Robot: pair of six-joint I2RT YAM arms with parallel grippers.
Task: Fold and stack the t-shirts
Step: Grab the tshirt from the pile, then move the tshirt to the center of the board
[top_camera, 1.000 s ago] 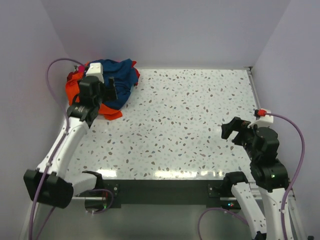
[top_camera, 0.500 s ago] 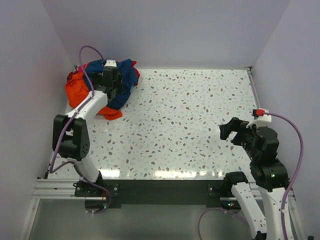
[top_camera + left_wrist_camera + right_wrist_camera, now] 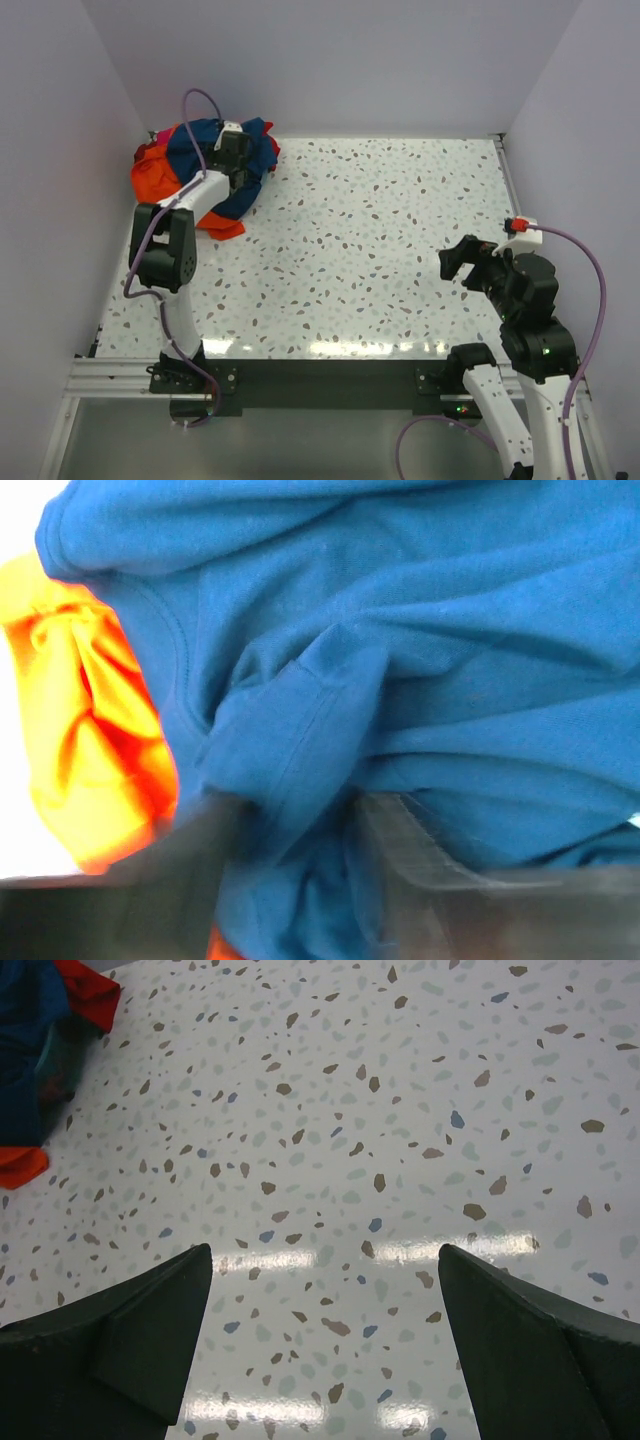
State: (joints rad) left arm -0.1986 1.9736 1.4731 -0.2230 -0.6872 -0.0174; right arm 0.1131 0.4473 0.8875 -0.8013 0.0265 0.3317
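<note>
1. Several crumpled t-shirts [image 3: 158,185] lie heaped at the far left corner of the counter [image 3: 380,230].
2. Left jaws stand partly open, pushed into the heap. A fold of the navy t-shirt [image 3: 400,630] is bunched between them and the orange t-shirt [image 3: 90,730] lies beside it. No firm pinch shows.
3. Right jaws gape wide and empty above the counter, well apart from the heap.

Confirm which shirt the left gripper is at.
The navy blue t-shirt: its folds bunch between the fingers of the left gripper. The orange t-shirt lies off to the side, outside them.
</note>
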